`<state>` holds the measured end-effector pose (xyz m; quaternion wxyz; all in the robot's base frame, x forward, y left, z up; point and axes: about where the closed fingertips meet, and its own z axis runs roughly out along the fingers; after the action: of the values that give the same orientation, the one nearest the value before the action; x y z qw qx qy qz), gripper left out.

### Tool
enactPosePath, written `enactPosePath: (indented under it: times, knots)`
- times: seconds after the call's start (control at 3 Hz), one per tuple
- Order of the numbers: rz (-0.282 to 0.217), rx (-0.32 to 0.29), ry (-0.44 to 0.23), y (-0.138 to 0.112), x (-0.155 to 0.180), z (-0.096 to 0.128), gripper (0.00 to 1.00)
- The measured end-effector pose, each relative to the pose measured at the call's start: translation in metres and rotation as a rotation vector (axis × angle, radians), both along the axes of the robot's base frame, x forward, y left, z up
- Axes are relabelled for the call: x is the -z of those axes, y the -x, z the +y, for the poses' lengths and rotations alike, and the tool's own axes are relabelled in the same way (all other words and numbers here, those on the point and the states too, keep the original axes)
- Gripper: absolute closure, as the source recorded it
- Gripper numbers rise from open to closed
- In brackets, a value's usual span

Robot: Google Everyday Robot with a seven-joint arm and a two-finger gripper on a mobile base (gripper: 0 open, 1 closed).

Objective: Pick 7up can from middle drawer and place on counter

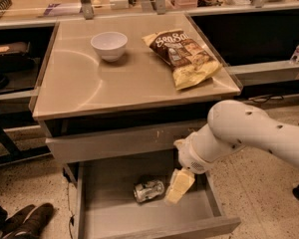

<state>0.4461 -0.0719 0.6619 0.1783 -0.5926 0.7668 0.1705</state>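
The middle drawer (114, 214) is pulled out and holds one item: the 7up can (149, 190), lying on its side on the drawer floor, near the centre. The gripper (179, 187) hangs inside the drawer just right of the can; whether it is apart or together cannot be told. The counter (89, 86) carries a white bowl (109, 45) left of centre and a chip bag (185, 56) at far right.
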Motion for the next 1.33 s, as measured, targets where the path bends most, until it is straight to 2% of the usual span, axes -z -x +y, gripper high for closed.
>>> enactPosePath:
  times: [0.33, 0.67, 1.0, 1.33]
  knots:
    - [0.068, 0.014, -0.061, 0.007, 0.044, 0.008, 0.00]
    - [0.159, 0.008, -0.136, 0.008, 0.114, 0.018, 0.00]
    - [0.159, 0.008, -0.136, 0.008, 0.114, 0.018, 0.00]
    - [0.135, 0.001, -0.165, -0.006, 0.136, 0.027, 0.00]
